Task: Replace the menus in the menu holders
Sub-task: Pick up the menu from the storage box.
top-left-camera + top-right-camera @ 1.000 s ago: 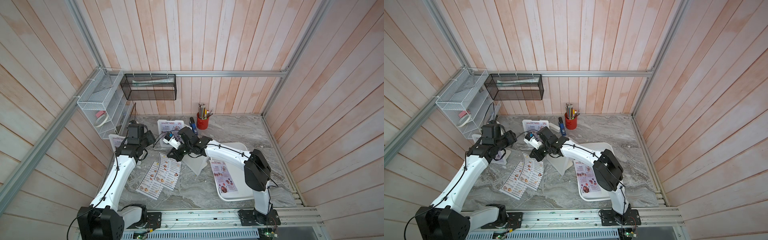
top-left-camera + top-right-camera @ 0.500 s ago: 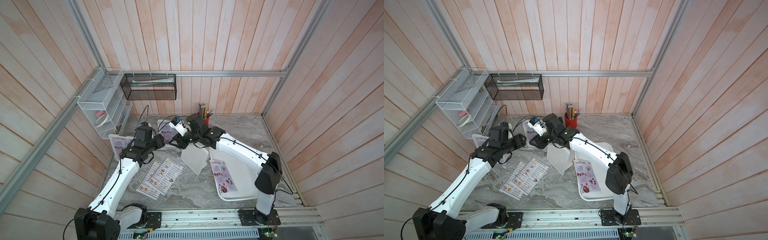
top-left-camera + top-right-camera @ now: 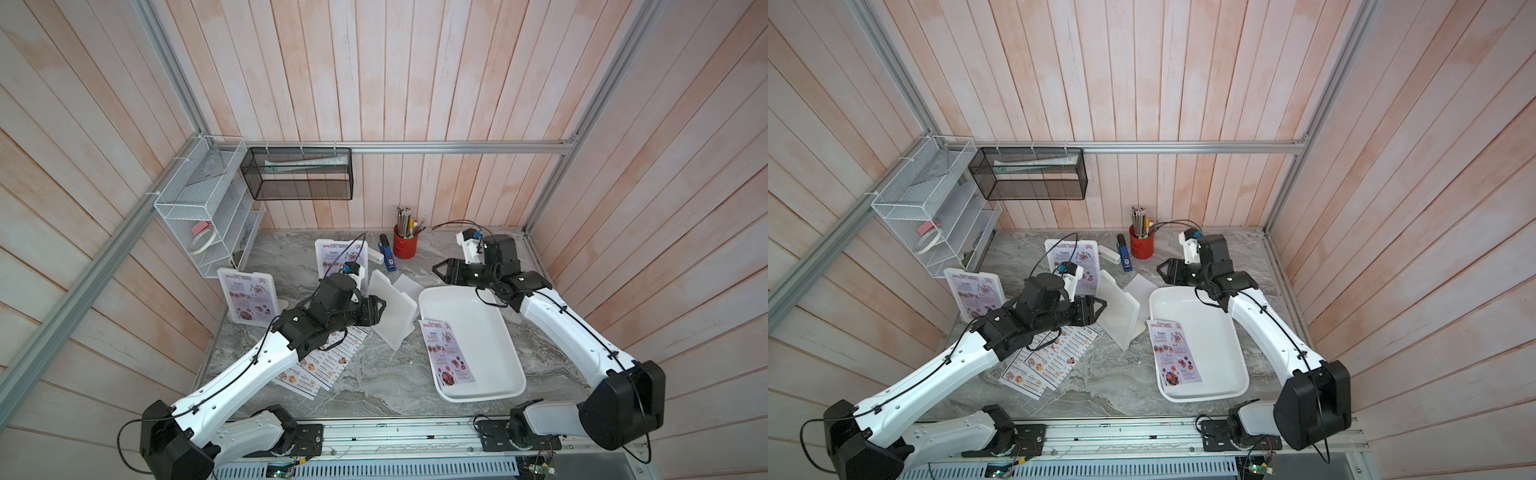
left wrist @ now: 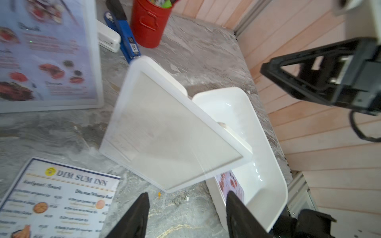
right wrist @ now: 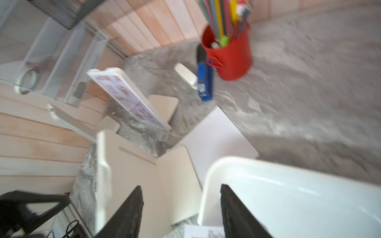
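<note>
- While the left menu holder [image 3: 248, 297] and the back menu holder [image 3: 334, 254] are each showing a SPECIAL MENU sheet, the middle holder [image 3: 397, 320] is standing empty. Its window is looking blank in the left wrist view. My read: two done, one to go.
- One spare SPECIAL MENU sheet [image 3: 448, 353] is lying in the white tray [image 3: 478, 324], probably waiting for that frame.
- The DIM SUM INN sheets [image 3: 320, 370] are lying fanned out, partly under the left arm.
- A blank white sheet [image 3: 409, 286] is lying just behind the empty holder; I cannot tell what its underside is showing.
- The left gripper [image 3: 380, 309] is hovering spread beside the empty holder, pinching nothing. The right gripper [image 3: 437, 270] is hanging spread over the tray's far end, also empty.
- The grey marbled surface [image 3: 374, 386] is also carrying a red pencil cup [image 3: 405, 247] and a blue stapler [image 3: 388, 257].
- A white mesh rack [image 3: 203, 224] and a black mesh basket [image 3: 299, 178] are hanging on pink plank walls.
</note>
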